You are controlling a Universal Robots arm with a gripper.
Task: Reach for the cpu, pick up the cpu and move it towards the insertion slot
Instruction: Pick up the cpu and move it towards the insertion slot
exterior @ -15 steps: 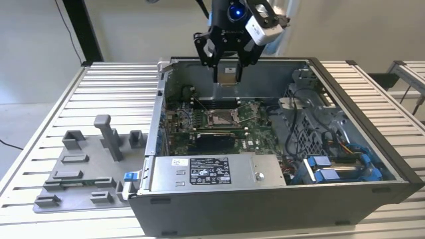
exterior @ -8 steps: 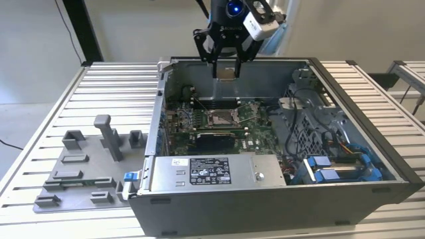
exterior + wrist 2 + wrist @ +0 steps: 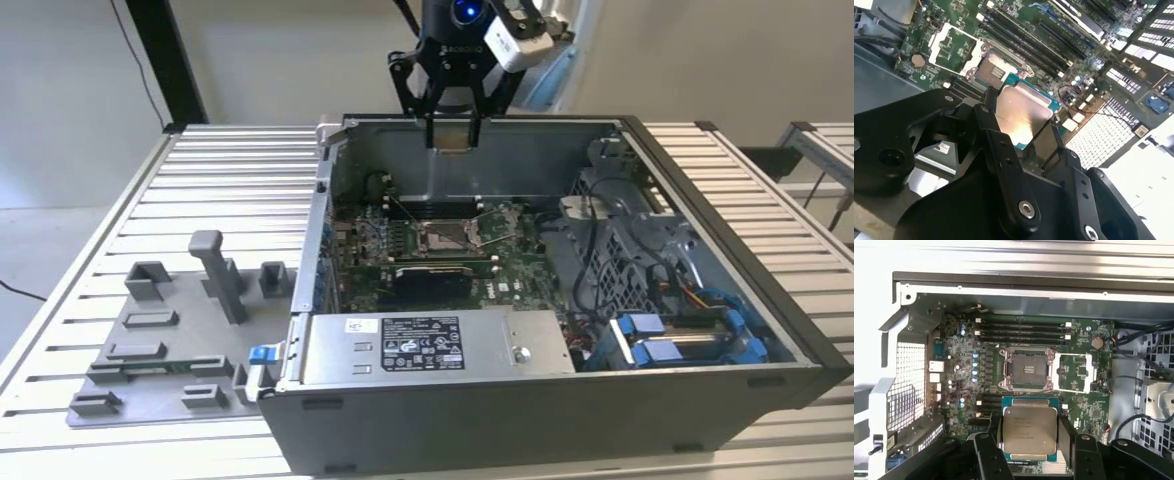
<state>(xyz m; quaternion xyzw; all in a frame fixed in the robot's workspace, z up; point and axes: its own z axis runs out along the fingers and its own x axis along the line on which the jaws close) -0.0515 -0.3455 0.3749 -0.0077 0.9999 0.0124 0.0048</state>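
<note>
Open computer case (image 3: 694, 330) | one gripper (image 3: 1029, 440) clamping one cpu (image 3: 1030, 429) | one insertion slot (image 3: 1027, 369) below

Exterior view: bright, even light, soft shadows; the computer case (image 3: 561, 300) interior is darker than the slatted table (image 3: 214, 190). First wrist view: upper part of frame overexposed, washed to white; motherboard (image 3: 969, 365) evenly lit. The cpu (image 3: 1029, 429) lid gives a dull sheen here, and a warm glare patch in the second wrist view (image 3: 1019, 117). Second wrist view: gripper body in the lower frame dark, soft-focused.
</note>
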